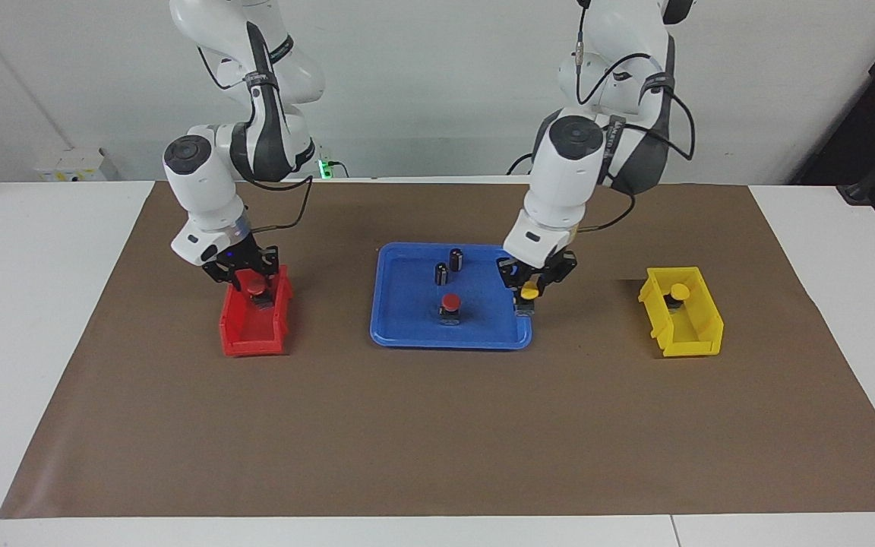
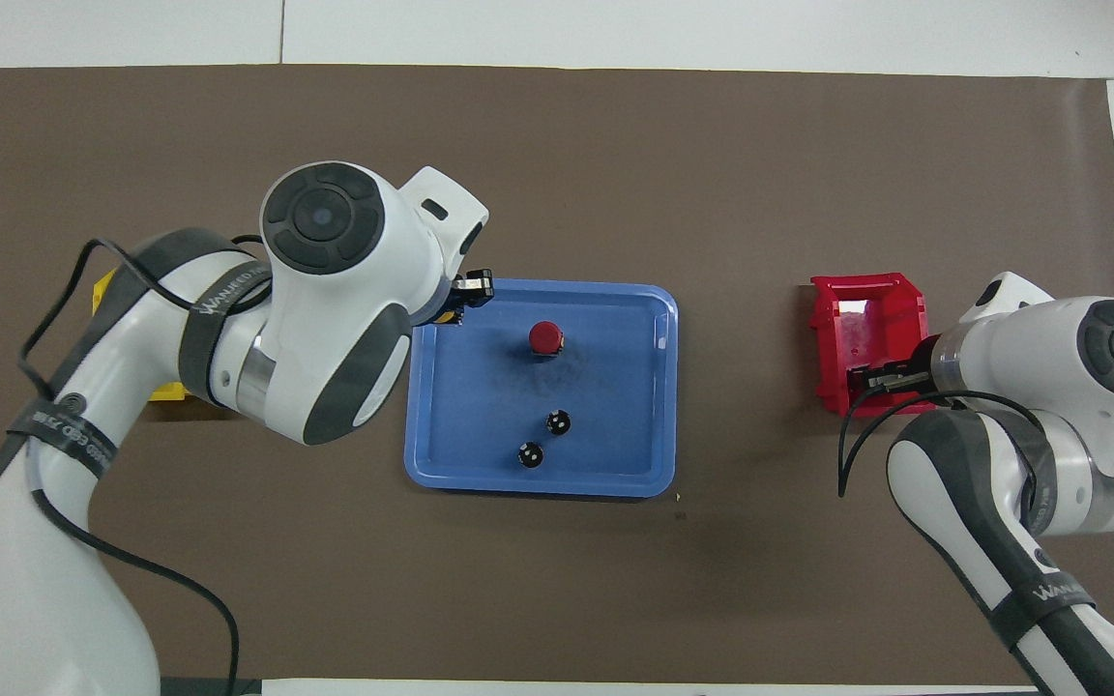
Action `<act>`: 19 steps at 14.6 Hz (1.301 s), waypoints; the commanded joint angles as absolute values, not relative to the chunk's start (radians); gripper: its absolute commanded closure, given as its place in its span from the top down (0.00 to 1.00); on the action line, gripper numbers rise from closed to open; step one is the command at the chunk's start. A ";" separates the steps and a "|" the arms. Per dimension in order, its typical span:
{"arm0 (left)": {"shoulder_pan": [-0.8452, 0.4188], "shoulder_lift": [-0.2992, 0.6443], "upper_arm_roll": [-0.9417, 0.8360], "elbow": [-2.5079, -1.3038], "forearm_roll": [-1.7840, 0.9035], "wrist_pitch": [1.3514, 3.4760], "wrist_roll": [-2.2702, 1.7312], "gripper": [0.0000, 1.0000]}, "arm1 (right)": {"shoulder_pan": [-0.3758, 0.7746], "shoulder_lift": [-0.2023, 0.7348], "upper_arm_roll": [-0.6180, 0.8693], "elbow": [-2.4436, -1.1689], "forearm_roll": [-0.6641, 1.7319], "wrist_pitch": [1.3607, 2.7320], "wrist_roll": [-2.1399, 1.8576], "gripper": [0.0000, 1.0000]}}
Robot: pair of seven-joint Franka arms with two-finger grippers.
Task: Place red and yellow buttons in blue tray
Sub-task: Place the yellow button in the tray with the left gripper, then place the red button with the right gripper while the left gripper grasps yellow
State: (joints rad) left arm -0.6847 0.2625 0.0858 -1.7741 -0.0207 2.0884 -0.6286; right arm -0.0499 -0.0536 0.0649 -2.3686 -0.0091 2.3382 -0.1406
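The left gripper [image 1: 530, 292] is tilting down over the blue tray's [image 1: 407, 334] corner, clenching a yellow button [image 1: 530, 291]. The right gripper [image 1: 253, 279] is dipping into the red bin [image 1: 236, 334], grasping a red button [image 1: 255, 286]. Another red button [image 1: 450, 303] is standing in the tray.

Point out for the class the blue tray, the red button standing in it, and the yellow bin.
blue tray [image 1: 407, 334]: facing view, bare floor near its rim.
red button [image 1: 450, 301]: facing view, its round cap.
yellow bin [image 1: 699, 323]: facing view, its side wall.
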 commanded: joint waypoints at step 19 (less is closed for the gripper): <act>-0.677 0.197 0.135 -1.773 -0.038 2.011 -0.606 1.00 | 0.290 0.141 0.097 -1.856 0.012 2.064 0.371 0.31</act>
